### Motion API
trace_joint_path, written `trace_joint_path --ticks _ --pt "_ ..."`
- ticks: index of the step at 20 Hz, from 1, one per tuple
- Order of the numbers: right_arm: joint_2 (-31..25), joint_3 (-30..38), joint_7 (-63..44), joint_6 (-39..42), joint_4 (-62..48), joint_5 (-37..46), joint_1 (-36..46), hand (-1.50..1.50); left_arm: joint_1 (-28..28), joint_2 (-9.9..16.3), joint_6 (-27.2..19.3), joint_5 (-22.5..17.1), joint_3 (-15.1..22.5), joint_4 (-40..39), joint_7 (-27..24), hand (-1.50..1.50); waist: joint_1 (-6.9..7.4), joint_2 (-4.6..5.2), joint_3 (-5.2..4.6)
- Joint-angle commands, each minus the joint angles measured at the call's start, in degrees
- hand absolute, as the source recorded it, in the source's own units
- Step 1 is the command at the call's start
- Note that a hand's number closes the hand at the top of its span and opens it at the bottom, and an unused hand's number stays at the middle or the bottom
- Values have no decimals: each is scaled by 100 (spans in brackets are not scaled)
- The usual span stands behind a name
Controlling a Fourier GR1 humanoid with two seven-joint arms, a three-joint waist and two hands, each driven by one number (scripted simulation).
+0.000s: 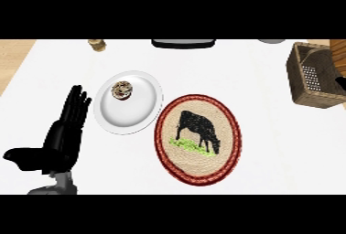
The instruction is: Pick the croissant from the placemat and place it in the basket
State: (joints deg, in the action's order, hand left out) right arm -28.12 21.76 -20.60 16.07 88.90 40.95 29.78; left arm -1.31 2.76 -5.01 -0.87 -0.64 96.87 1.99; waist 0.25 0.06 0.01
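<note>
While left hand (64, 132) rests, fingers straight, holding nothing, placemat (226, 137) lies rightward, basket (302, 75) well apart.

black L hand (61, 132), grey forearm (62, 183)

Plate (138, 109) left of placemat (198, 139)

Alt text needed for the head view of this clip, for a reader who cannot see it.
An oval placemat with a black cow picture lies mid-counter with no croissant on it; a wicker basket sits at the far right. Left of the placemat, a white plate holds a small round pastry, and the robot's open left hand rests at the view's left.
</note>
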Motion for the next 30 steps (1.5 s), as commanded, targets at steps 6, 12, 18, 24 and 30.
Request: trace_joint_path --ticks 6,12,18,24,30 --pt "-581 46 957 -300 -1461 84 165 150 290 -163 -110 201 279 287 99 0 16 -3 -1" --pt "-480 -64 1232 -914 -2509 159 636 150 30 -49 7 -4 55 228 201 0 25 1 -1" --pt "-541 127 1849 -1245 -3320 -55 502 150 -124 -156 -108 163 62 -262 -166 0 16 7 -1" --pt "-649 318 1918 -1899 -4372 34 809 150 312 -131 3 149 180 189 -159 0 68 12 2" --pt "-901 163 2448 -1749 -4951 -52 1026 -150 62 6 101 -62 -27 200 160 0 57 9 1"
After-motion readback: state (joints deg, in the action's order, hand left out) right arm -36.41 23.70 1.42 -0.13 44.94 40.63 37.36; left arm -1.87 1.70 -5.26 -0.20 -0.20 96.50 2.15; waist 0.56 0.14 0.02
